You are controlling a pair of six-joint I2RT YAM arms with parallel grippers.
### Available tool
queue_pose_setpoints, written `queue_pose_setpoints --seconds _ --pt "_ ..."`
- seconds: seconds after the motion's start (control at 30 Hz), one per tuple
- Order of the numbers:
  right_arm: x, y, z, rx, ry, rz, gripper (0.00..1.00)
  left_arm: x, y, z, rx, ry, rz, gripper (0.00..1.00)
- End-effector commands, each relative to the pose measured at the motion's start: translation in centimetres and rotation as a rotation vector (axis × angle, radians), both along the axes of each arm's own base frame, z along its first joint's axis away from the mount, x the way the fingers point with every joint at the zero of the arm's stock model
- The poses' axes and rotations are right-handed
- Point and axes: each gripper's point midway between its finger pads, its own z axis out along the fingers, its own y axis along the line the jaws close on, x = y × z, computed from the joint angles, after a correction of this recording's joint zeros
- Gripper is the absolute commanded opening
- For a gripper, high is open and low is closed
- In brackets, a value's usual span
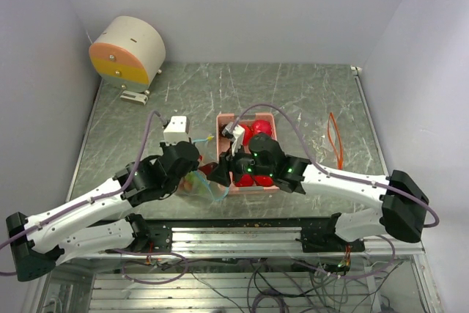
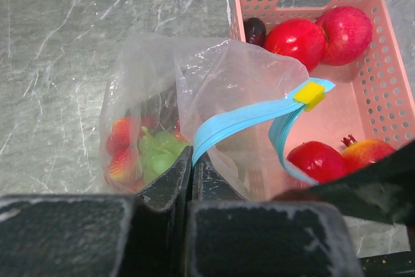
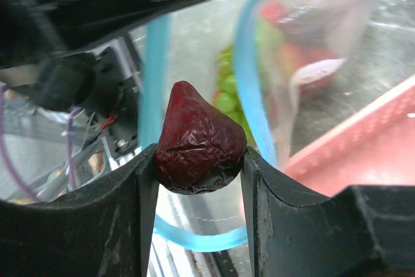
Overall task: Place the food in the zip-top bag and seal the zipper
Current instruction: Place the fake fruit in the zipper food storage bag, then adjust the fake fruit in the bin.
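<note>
A wrinkled dark-red fruit (image 3: 200,141) is sitting pinched between the fingers (image 3: 123,225) of the right gripper (image 3: 198,159), the zip-top bag (image 2: 220,76) gaping just beyond them; the left gripper (image 2: 192,160) is clamping its blue zipper (image 2: 240,119), still unsealed; grapes (image 2: 159,150) are lying inside, apples (image 2: 297,40) are waiting in the tray (image 2: 389,76)

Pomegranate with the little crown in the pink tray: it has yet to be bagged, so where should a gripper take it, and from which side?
Take the pomegranate by its round body, coming straight down: the tray has walls that likely block a sideways approach. A red fruit lies close beside it, so grip clear of that side. Skip the crown, probably too thin to hold.
</note>
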Motion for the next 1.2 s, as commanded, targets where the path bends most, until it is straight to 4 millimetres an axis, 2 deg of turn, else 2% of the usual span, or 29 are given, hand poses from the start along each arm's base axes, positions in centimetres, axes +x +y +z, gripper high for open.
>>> queue_pose_setpoints --seconds 0.0,0.03,0.1,0.17,0.23,0.37,0.43,0.6,0.7,0.77,0.87,0.93,1.17 --pt "3.9 -0.5 -1.3 -0.050 -0.024 -0.211 0.40 -0.1 0.4 1.2 -0.048 -0.020 0.010 0.07" --pt "4.5 -0.5 -1.6 -0.064 -0.025 -0.234 0.41 -0.2 0.5 1.4 -0.051 -0.023 0.010 0.07" --pt "5.0 -0.2 -2.4 -0.094 -0.020 -0.249 0.51 -0.3 0.7 1.6 -0.055 -0.027 0.012 0.07" --pt "5.5 -0.1 -2.8 -0.119 -0.020 -0.268 0.71 -0.3 0.9 1.7 -0.055 -0.030 0.014 0.07" --pt "5.6 -0.2 -2.7 -0.124 -0.024 -0.278 0.97 -0.3 1.0 1.7 -0.049 -0.030 0.014 0.07" --pt "5.2 -0.7 -1.0 -0.097 -0.058 -0.265 1.00 -0.3 1.3 1.7 -0.040 -0.033 0.022 0.07" --pt "5.0 -1.5 0.6 -0.074 -0.086 -0.277 1.00 -0.3 1.4 1.7 -0.035 -0.034 0.030 0.07" --pt "6.5 -6.2 6.1 -0.010 -0.209 -0.459 1.00 -0.4 2.1 1.6 -0.025 -0.029 0.054 0.07" --pt "8.5 -8.1 7.4 -0.018 -0.238 -0.565 1.00 -0.6 2.4 1.8 -0.033 -0.033 0.058 0.07" --pt "11.0 -9.1 6.1 -0.080 -0.191 -0.626 0.99 -0.7 2.7 2.2 -0.044 -0.041 0.062 0.07" --pt "14.4 -9.6 2.0 -0.181 -0.085 -0.677 0.96 -0.9 3.0 2.8 -0.061 -0.055 0.061 0.07" --pt "16.5 -9.4 0.7 -0.215 -0.070 -0.710 0.93 -1.0 3.3 3.2 -0.069 -0.061 0.060 0.07" --pt "21.2 -8.9 -3.0 -0.304 -0.089 -0.790 0.90 -1.4 4.3 3.8 -0.073 -0.076 0.074 0.07"
